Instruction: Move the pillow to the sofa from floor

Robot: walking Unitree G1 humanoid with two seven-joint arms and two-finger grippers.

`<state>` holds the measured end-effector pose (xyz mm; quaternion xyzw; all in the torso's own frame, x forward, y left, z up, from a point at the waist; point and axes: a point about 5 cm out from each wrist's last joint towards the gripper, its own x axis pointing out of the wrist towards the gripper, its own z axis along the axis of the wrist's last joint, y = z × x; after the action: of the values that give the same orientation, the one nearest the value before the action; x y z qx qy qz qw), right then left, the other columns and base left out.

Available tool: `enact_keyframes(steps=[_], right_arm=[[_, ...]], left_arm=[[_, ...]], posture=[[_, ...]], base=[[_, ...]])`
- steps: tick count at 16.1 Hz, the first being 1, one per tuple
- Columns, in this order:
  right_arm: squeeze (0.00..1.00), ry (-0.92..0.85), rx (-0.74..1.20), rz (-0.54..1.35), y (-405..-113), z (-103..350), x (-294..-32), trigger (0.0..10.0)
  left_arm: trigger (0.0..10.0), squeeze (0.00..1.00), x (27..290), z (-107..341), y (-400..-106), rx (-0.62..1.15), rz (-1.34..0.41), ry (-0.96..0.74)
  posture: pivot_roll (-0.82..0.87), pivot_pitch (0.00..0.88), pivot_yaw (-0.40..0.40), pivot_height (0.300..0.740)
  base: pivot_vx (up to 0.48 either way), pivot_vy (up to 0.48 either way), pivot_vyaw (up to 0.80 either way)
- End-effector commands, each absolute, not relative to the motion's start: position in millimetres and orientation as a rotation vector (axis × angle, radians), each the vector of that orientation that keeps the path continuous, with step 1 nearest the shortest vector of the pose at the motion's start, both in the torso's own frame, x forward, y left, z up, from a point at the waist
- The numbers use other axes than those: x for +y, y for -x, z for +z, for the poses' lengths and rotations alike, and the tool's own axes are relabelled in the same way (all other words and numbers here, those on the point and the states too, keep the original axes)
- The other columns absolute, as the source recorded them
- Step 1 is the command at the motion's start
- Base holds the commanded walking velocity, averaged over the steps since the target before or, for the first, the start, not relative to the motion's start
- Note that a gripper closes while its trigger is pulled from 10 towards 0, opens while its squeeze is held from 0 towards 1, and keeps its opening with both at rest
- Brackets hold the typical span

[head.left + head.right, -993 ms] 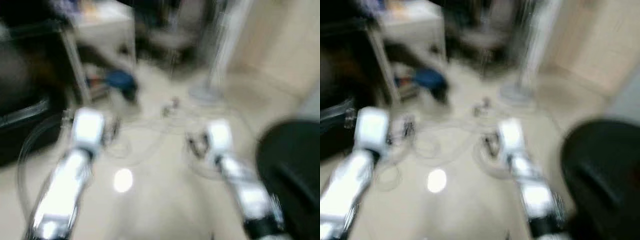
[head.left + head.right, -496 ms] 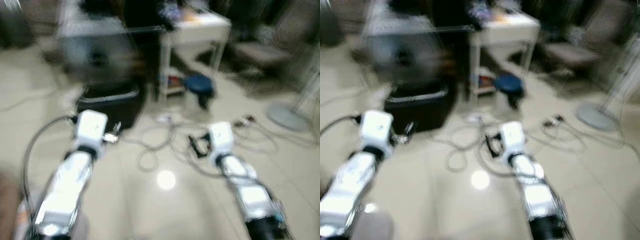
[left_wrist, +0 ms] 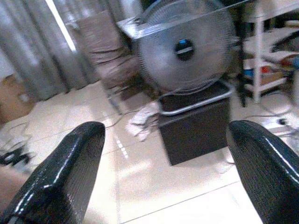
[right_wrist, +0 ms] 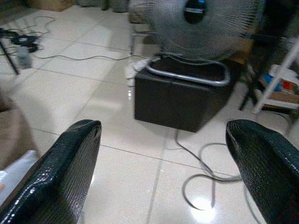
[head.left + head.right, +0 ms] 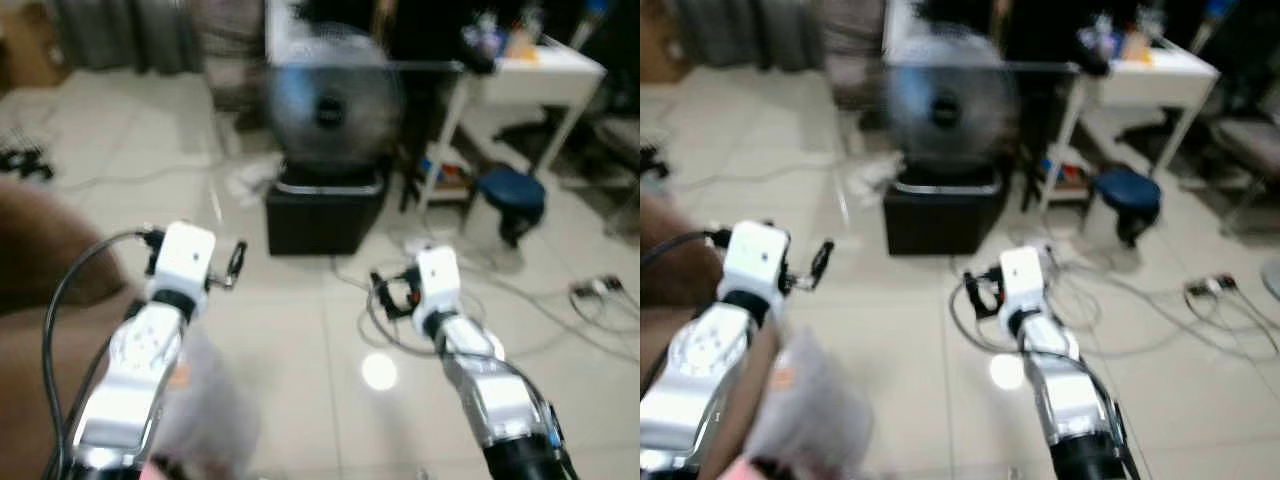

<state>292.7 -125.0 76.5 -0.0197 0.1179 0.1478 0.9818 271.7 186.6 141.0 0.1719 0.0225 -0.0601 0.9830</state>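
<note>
Pillow is hard to pick out for certain: a pale, blurred soft shape [image 5: 808, 412] low beside the left arm [image 5: 135, 370] may be it, and it lies against a brown upholstered mass [image 5: 40, 265], well to the left of the fan [image 5: 325, 100] and nearer the robot than it. No writing, brand or label can be read; the dark hub at the fan's middle and the clutter on the white table [image 5: 535, 72] are too blurred.

Both silver arms reach forward at about the same height, forearms nearly parallel, each ending in a white wrist block; the right arm [image 5: 485, 385] has black cable looped at its wrist. The left gripper [image 3: 166, 131] faces the fan, its fingers [image 3: 65, 172] spread wide with nothing between them. The right gripper [image 4: 163, 128] faces the same fan from nearer, its fingers [image 4: 58, 175] likewise wide apart and empty.

The fan stands on a black box [image 5: 325, 212] on the glossy tiled floor [image 5: 290, 330]. Just right of the fan is the white table, with a blue stool [image 5: 512, 190] beside its leg. Grey cables [image 5: 590, 295] trail over the tiles to the right of the fan, and one loops out in front of the box [image 4: 205, 179]. Grey curtains [image 3: 32, 56] hang behind and left of the fan.
</note>
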Motion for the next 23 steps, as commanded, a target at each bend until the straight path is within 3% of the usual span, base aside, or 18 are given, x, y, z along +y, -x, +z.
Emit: enact_keyframes(steps=[1,7,12,23], right_arm=[[0.0,0.048,0.237,0.27,-295,78,-134,10.0],[0.0,0.081,0.245,0.251,-298,80,-133,10.0],[0.0,0.069,0.278,0.121,-299,79,-142,10.0],[0.0,0.092,0.285,0.112,-300,82,-142,10.0]], left_arm=[[10.0,0.0,180,142,-272,0.034,-0.144,-0.345],[10.0,0.0,182,131,-271,0.081,-0.163,-0.301],[10.0,0.0,181,128,-273,0.094,-0.166,-0.301],[10.0,0.0,181,126,-276,0.089,-0.179,-0.309]], posture=[[0.13,0.0,0.003,0.74],[0.13,0.0,0.002,0.74],[0.11,0.0,0.009,0.74],[0.09,0.0,0.014,0.74]], base=[[0.0,-0.48,0.0],[0.0,-0.08,0.0],[0.0,0.0,0.0],[-0.3,0.0,0.0]])
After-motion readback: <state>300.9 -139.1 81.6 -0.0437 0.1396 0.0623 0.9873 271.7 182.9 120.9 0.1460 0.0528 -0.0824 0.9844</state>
